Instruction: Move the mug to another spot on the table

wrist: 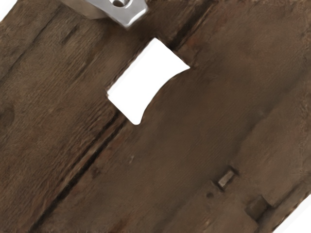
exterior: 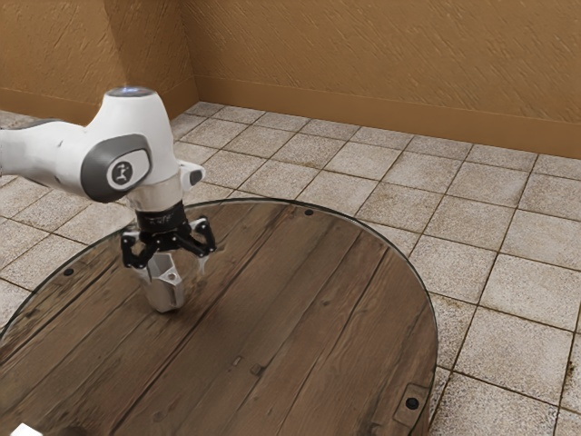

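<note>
- my gripper (exterior: 169, 256) is spread wide, black fingers splayed out to both sides, gripping nothing
- the mug (exterior: 163, 291) sits right below it in the exterior view. Its top comes up into the gap between my fingers, and neither finger looks to be touching it
- from that side angle I honestly can't tell if the mug is truly straight under my palm or a little nearer the camera
- the mug is upright on the round wooden table (exterior: 300, 327), in the part at the exterior view's left. It's near the curved edge there and well apart from the edge at the exterior view's right
- looks: pale silvery grey, tallish and narrow, sort of faceted sides, lighter where the light hits it. There's a soft dark shadow on the planks just beside it, toward the exterior view's right
- I can't make out a handle from the side
- wrist view: a slice of the mug (wrist: 109, 12) shows with the same light metallic grey and a small round hole-like mark on it. Dark plank grain of the table (wrist: 194, 145) is all around
- also in the wrist view, a flat plain white patch (wrist: 146, 80) with curved edges shows near the mug. No clue what it is
</note>
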Robot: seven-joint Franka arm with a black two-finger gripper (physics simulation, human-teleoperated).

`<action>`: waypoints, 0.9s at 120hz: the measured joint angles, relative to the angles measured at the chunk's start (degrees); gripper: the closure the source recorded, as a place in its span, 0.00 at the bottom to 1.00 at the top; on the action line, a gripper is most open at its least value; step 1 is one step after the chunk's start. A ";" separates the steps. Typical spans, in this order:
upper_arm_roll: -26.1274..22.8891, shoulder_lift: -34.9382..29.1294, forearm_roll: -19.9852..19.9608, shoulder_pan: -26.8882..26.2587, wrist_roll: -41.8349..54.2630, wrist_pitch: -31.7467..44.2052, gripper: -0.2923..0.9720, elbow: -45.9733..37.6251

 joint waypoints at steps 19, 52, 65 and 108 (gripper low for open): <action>-1.27 1.20 -0.52 -0.48 -13.43 6.97 0.23 -1.81; -1.25 4.60 1.74 0.22 -31.14 13.91 0.23 -3.38; -1.04 6.64 4.17 0.75 -35.69 14.94 0.23 -3.33; -0.80 12.49 9.30 5.10 -44.47 16.66 0.23 -0.73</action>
